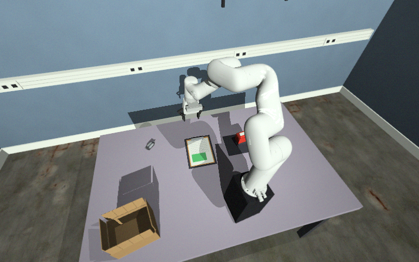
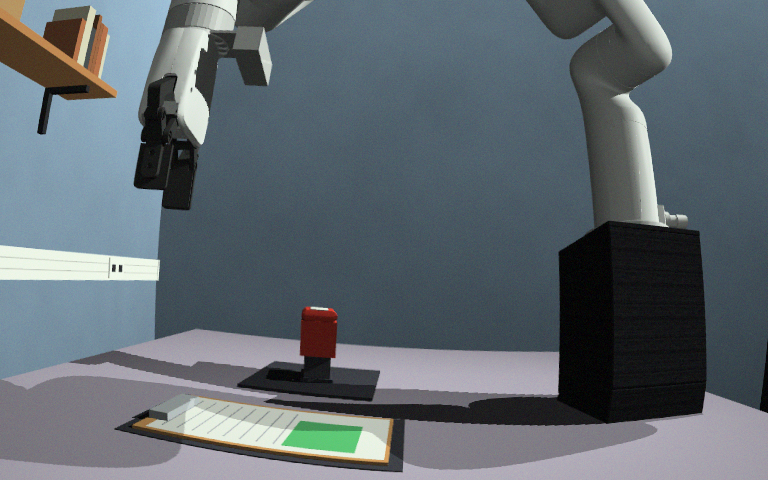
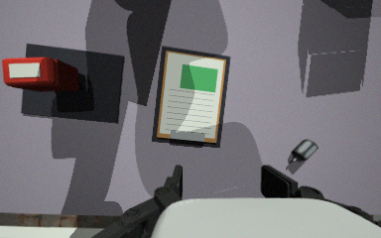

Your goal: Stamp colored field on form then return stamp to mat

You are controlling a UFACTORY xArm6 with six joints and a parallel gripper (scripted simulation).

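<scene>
The claw (image 1: 191, 116) hangs released, high over the table's far edge (image 1: 173, 120), well apart from the stamp (image 1: 240, 137).

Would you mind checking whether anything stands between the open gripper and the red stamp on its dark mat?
Nothing visible does. The open gripper hangs high, off to one side of the red stamp, which stands upright on its dark mat, with only open air between.
</scene>
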